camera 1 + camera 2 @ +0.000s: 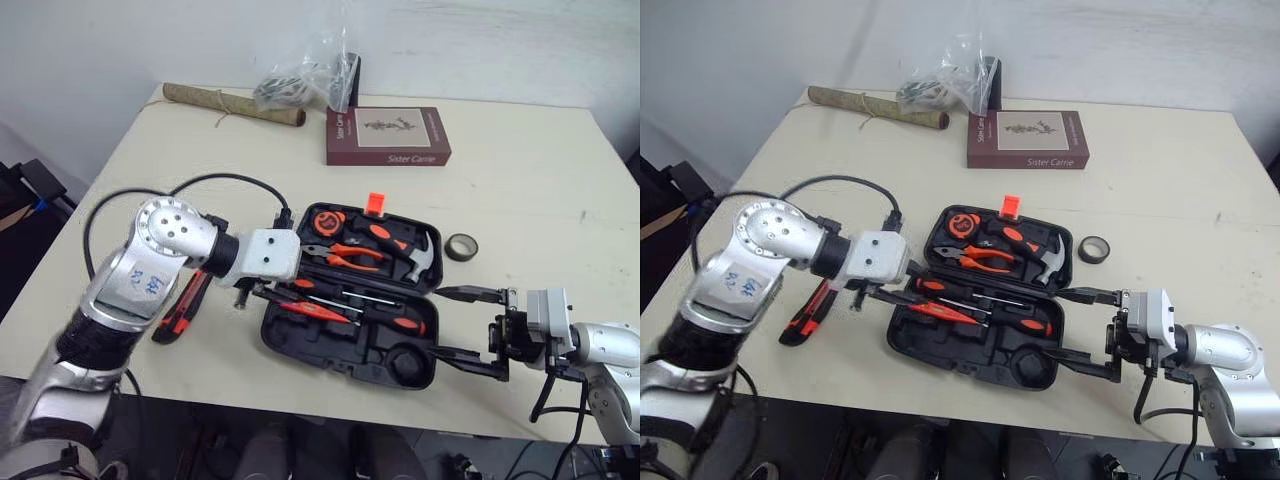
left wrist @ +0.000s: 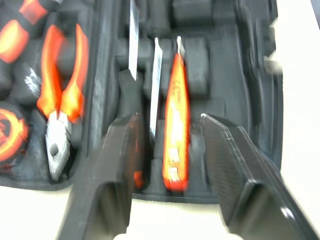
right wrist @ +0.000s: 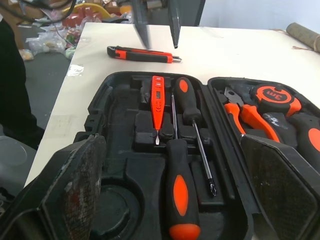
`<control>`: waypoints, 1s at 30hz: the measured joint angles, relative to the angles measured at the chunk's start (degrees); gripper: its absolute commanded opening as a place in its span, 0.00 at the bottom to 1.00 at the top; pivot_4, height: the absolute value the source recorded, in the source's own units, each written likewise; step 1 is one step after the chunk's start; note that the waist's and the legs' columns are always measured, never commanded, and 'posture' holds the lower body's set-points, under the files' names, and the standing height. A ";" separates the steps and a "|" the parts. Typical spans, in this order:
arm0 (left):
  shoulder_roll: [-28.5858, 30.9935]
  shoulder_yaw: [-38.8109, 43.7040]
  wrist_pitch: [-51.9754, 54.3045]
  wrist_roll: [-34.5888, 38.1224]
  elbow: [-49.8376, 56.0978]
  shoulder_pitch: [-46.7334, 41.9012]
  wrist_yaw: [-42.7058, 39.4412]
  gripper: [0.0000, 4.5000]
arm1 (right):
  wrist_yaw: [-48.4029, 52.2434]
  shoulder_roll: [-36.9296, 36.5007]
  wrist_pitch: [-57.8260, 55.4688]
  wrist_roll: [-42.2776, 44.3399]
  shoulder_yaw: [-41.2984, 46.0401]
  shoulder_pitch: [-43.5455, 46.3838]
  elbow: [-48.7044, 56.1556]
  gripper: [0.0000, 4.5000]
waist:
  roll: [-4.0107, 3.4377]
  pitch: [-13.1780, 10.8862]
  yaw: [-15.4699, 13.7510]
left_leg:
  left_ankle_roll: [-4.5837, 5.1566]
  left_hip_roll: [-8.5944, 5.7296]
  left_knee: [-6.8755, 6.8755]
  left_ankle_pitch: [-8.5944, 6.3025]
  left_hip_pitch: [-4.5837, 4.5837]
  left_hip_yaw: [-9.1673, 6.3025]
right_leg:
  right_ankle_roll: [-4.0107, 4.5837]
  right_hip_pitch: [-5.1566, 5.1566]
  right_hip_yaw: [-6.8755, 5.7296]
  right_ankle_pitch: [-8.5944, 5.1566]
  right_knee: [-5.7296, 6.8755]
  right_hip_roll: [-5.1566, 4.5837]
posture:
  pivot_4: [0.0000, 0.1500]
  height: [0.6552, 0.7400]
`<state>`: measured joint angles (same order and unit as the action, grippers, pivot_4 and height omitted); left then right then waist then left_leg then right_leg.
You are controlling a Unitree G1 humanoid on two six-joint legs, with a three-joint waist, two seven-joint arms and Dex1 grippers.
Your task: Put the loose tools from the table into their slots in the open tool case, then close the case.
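Left end effector (image 2: 170, 117) sits spread over the tool case (image 1: 350, 342), straddling the orange tester (image 3: 157, 97) in its slot without pinching it. Right end effector (image 1: 438, 322) gapes wide at the opposite edge, probably bracing. Utility knife (image 1: 180, 308) lies loose on the surface beside the case.

A dark red book (image 1: 388, 137) lies near the far edge of the table (image 1: 540, 190). Pale letters at the right of its spine read "Sister Carrie". Its cover carries more pale lettering, too small to read.

In the open case (image 3: 115, 100), the round orange face of the tape measure (image 3: 272, 95) shows "3m" in black. It sits at the left end of the half farther from the table's near edge.

The orange tester (image 3: 157, 97) in the near half has small marks on its handle that cannot be read.
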<state>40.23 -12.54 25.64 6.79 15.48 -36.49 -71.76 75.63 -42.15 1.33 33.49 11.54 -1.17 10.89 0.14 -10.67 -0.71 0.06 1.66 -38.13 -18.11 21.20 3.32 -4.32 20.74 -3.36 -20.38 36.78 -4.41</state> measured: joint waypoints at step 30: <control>-6.40 -2.28 -9.38 -1.62 -9.41 10.37 10.73 0.01 | -4.40 0.97 -2.97 0.24 0.06 -1.35 3.66 1.00 | 0.00 0.01 -0.47 | 0.02 -0.02 -0.02 -0.02 -0.08 0.06 | -0.01 -0.03 0.00 0.00 0.06 -0.02 | 1.00 1.00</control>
<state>33.83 -14.82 16.26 5.17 6.07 -26.11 -61.02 71.23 -41.18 -1.64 33.73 11.61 -2.52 14.55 0.14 -10.66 -1.18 0.08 1.64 -38.14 -18.12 21.12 3.38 -4.33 20.71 -3.36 -20.38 36.84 -4.43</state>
